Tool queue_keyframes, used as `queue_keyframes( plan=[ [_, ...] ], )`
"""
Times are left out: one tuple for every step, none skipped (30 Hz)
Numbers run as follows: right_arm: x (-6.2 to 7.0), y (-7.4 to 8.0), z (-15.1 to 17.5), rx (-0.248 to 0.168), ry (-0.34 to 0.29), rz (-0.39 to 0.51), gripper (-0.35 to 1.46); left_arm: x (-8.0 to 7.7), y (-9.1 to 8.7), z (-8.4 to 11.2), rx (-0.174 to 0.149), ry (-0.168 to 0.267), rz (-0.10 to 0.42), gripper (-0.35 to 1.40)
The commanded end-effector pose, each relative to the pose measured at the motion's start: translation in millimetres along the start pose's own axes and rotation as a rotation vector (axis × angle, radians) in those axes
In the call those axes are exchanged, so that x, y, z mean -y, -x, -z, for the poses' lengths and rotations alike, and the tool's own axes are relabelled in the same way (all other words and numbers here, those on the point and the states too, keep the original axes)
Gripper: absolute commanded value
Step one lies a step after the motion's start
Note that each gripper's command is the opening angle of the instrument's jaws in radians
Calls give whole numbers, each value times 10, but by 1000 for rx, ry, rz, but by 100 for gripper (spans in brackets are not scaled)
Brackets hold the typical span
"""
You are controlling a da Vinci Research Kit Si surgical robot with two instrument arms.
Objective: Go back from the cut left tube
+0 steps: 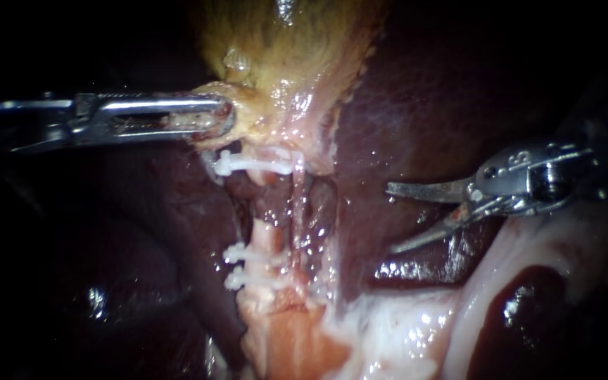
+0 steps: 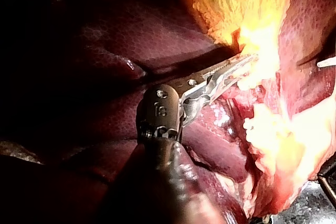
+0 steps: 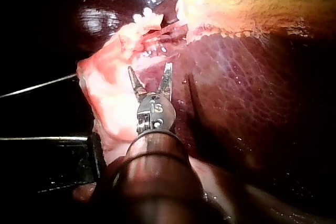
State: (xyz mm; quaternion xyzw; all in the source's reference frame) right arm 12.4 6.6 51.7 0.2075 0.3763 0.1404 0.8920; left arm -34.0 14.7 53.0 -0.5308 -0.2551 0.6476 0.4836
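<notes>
Left instrument (image 1: 212,119): slim metal jaws clamped on the wrinkled, yellowish lower edge of the gallbladder (image 1: 290,42). Right instrument (image 1: 390,219): curved blades parted, gripping nothing, over the smooth dark liver (image 1: 416,105), well apart from the cut left tube (image 1: 265,236). The tube's pale, glistening stumps lie between knobbly white clips (image 1: 248,165).
</notes>
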Motion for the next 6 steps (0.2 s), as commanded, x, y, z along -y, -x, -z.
queue_keyframes(
  plan=[
    [0, 0, 0, 0, 0, 0, 143, -1, 0, 0, 1, 1, -1, -35],
    [0, 0, 0, 0, 0, 0, 143, -1, 1, 0, 1, 1, -1, -35],
    [0, 0, 0, 0, 0, 0, 143, -1, 1, 0, 1, 1, -1, -35],
    [0, 0, 0, 0, -3, 0, 143, -1, 0, 0, 1, 1, -1, -35],
    [0, 0, 0, 0, -12, -1, 143, -1, 0, 0, 1, 1, -1, -35],
    [-1, 0, -1, -1, -23, -1, 143, -1, 0, 1, 1, 2, -1, -35]
  ],
)
